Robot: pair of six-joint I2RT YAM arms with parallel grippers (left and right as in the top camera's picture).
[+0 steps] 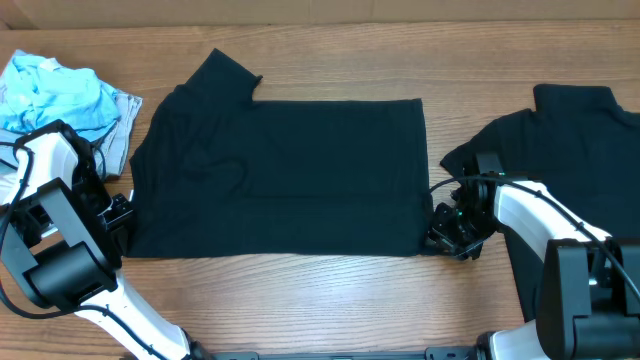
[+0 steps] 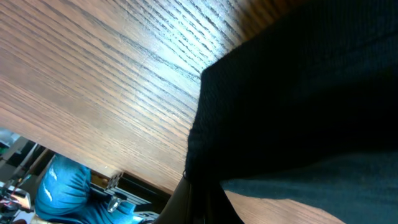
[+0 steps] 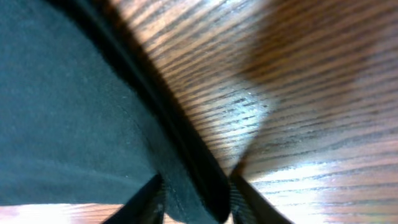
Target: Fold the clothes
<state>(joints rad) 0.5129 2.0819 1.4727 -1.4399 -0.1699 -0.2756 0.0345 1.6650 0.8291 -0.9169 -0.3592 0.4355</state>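
A black T-shirt (image 1: 280, 175) lies spread flat in the middle of the table, one sleeve sticking up at the top left. My left gripper (image 1: 120, 215) is at its lower left corner. In the left wrist view the fingers (image 2: 199, 208) are shut on a corner of the black fabric (image 2: 298, 99). My right gripper (image 1: 447, 232) is at the shirt's lower right corner. In the right wrist view its fingers (image 3: 196, 202) are open on both sides of the folded hem (image 3: 180, 162). A second black T-shirt (image 1: 575, 150) lies at the right, partly under the right arm.
A crumpled light blue garment (image 1: 55, 95) lies on a grey cloth at the table's back left. Another blue thing shows in the left wrist view (image 2: 62, 186) beyond the table edge. Wood table (image 1: 330, 300) runs along the front.
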